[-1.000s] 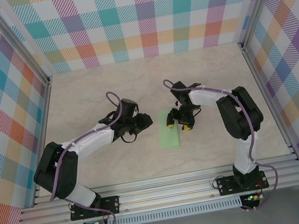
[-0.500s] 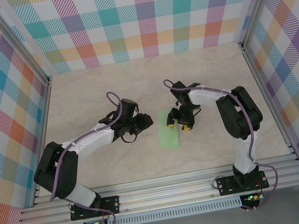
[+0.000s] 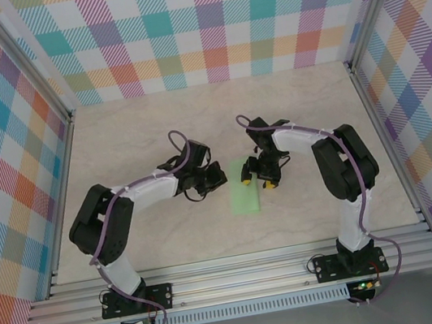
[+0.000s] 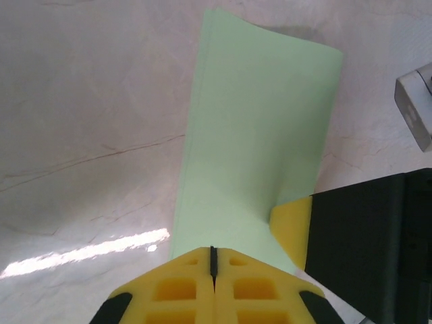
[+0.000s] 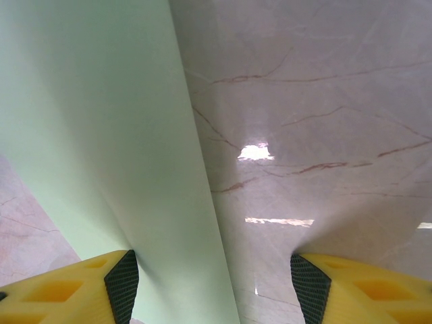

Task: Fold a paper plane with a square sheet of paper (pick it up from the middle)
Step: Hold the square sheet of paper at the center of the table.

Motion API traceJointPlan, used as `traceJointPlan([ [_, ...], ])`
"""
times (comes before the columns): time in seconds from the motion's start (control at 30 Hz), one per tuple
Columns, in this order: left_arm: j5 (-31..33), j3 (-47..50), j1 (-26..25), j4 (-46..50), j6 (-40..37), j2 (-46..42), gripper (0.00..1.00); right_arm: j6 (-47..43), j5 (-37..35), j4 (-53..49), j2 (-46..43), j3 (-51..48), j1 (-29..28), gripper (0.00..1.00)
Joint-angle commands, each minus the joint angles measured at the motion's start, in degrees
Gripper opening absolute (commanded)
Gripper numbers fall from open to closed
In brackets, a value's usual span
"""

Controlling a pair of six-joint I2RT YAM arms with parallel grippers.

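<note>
left arm tucked in closer than a second ago, left end effector (image 3: pixel 217 176) now fully closed right at the edge of the green sheet of paper (image 3: pixel 246 197), right end effector (image 3: pixel 257 182) unchanged, jaws apart over the sheet, paper same spot mid table (image 3: pixel 137 133)

A robot lab test cell: checked walls (image 3: pixel 210 23), aluminium rails (image 3: pixel 242 277) round a marble-look tabletop (image 3: pixel 136 125)

The left gripper (image 3: pixel 217 177), jaws pressed together, pointed at the left edge of the square sheet of paper (image 3: pixel 245 199); the right gripper (image 3: pixel 257 182) stood spread wide over its far end.
</note>
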State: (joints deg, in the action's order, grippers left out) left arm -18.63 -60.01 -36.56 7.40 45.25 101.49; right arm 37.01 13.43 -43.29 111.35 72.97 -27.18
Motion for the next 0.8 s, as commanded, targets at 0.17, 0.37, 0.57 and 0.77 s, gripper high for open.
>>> traceJointPlan([
  [0.17, -1.0, -4.4, -1.8, 0.7, -0.3, 5.2, 0.00, -0.8, -4.7, -1.9, 4.6, -2.0, -0.2, 0.66],
  [0.37, -1.4, -4.8, -2.5, -0.6, -0.2, 7.3, 0.00, -0.9, -4.8, -1.9, 4.7, -2.2, -0.2, 0.66],
  [0.57, -1.3, -4.9, -2.7, -0.5, -0.4, 9.6, 0.00, -0.9, -4.7, -1.8, 4.7, -2.5, -0.2, 0.66],
  [0.77, 0.5, -3.4, -3.0, 0.9, -0.7, 10.0, 0.00, -0.9, -4.5, -1.4, 3.9, -2.1, -0.2, 0.66],
])
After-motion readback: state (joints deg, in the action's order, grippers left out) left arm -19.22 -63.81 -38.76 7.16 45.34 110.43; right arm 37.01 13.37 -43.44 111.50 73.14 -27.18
